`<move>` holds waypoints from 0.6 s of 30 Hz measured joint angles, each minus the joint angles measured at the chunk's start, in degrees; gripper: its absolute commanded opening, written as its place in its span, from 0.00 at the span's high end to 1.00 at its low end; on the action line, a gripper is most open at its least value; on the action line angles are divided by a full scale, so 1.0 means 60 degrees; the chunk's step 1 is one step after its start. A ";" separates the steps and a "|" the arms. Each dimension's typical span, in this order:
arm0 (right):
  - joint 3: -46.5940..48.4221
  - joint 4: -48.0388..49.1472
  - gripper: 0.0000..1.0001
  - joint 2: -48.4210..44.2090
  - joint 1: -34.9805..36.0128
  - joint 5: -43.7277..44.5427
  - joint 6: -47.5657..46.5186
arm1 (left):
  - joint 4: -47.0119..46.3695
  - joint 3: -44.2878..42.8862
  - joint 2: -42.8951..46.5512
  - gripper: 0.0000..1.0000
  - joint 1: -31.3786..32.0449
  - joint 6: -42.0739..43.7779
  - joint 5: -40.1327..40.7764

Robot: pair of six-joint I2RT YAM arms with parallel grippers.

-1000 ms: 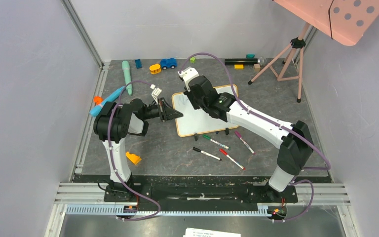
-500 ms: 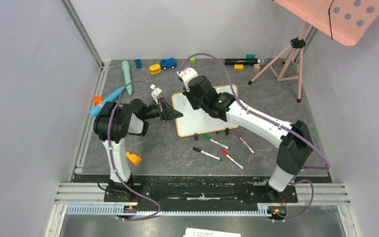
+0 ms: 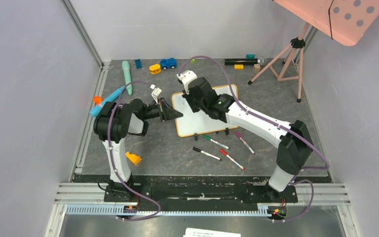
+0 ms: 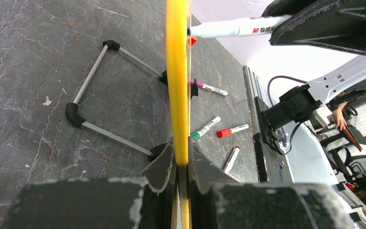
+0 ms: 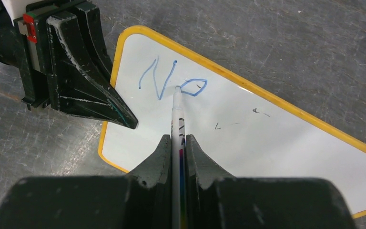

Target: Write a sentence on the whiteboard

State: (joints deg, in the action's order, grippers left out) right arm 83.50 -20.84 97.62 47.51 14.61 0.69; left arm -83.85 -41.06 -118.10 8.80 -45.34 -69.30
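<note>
Surface point(image 3: 168, 148): dark and stone-patterned. It carries the board under both sets of jaws, and spare markers point(image 3: 216, 142) lie loose on the near side of the right jaws.

Whiteboard point(image 3: 197, 121): propped at a tilt on its black feet and a wire stand. One short edge sits inside the left jaws and its face is directly under the right jaws. I judge it thin, stiff and light, so pen pressure could easily skid or rock it. The glossy face would smear if touched.

Where to hold: the frame, at the short edge nearest the writing. This keeps the jaws off the ink and off the pen's path.

Left jaws: closed tight on the yellow frame point(image 4: 177, 71), one finger on each face of the board. The left wrist view shows the frame edge-on, running straight out of them.

Right jaws: closed on the marker point(image 5: 177, 109), which points out ahead of them and down to the board.

Marker: a slim, smooth plastic barrel that I judge could twist in a loose pinch. The grip sits well back from the tip, and the tip touches the board.

Sentence point(image 5: 167, 80): only just begun, with a blue "N" and one small loop just beyond the right jaws, near the corner the left jaws hold. The rest of the board is blank apart from a few faint specks.
</note>
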 measured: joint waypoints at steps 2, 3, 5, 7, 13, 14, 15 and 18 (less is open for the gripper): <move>-0.0076 0.0007 1.00 -0.0011 0.0004 -0.0076 0.0033 | 0.0025 0.0000 0.0000 0.96 0.0000 0.0000 0.0007; -0.0113 0.0022 1.00 -0.0026 0.0004 -0.0098 0.0040 | 0.0029 -0.0004 0.0000 0.96 0.0000 0.0000 0.0011; -0.0204 0.0040 1.00 -0.0066 0.0004 -0.0124 0.0055 | 0.0033 0.0000 0.0000 0.96 0.0000 0.0000 0.0011; -0.0270 0.0033 1.00 -0.0117 0.0004 -0.0131 0.0058 | 0.0029 0.0000 0.0000 0.96 0.0004 0.0000 0.0007; -0.0466 -0.0044 1.00 -0.0248 0.0004 -0.0044 0.0055 | 0.0025 0.0000 0.0000 0.96 0.0004 0.0004 0.0004; -0.0495 -0.0076 1.00 -0.0270 0.0004 -0.0011 0.0055 | 0.0025 0.0000 0.0000 0.97 0.0004 0.0004 0.0000; -0.0517 -0.0098 1.00 -0.0299 0.0004 0.0033 0.0055 | 0.0025 0.0000 0.0000 0.98 0.0004 0.0004 0.0000; -0.0630 -0.0113 1.00 -0.0404 0.0000 0.0120 0.0047 | 0.0004 0.0000 0.0000 0.98 0.0004 0.0004 -0.0015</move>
State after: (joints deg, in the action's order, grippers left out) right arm 79.72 -21.52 95.20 47.51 15.33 0.97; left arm -83.83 -41.06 -118.10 8.82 -45.32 -69.38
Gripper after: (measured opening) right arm 0.118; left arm 0.123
